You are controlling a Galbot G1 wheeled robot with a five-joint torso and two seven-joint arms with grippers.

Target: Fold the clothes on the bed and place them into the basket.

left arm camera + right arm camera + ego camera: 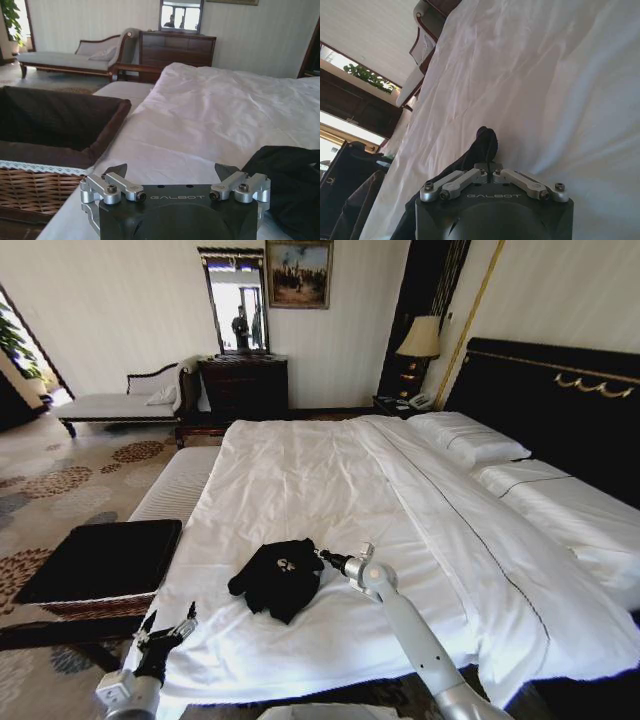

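Pinching black top (278,578) edge with right end effector (322,556) on bed (330,480); I lift slowly, avoid sheet. Left end effector (170,172) spread, moving near basket (95,565).

We are in a furnished bedroom, hotel-like in style: a wide bed (330,490) with white sheets, pillows (465,436) and a tall black headboard (560,400) with gold trim, a bedside lamp (420,340), a dark dresser (245,385) under a mirror (236,300), a framed painting (299,273), a chaise longue (130,400) and patterned carpet (50,490).
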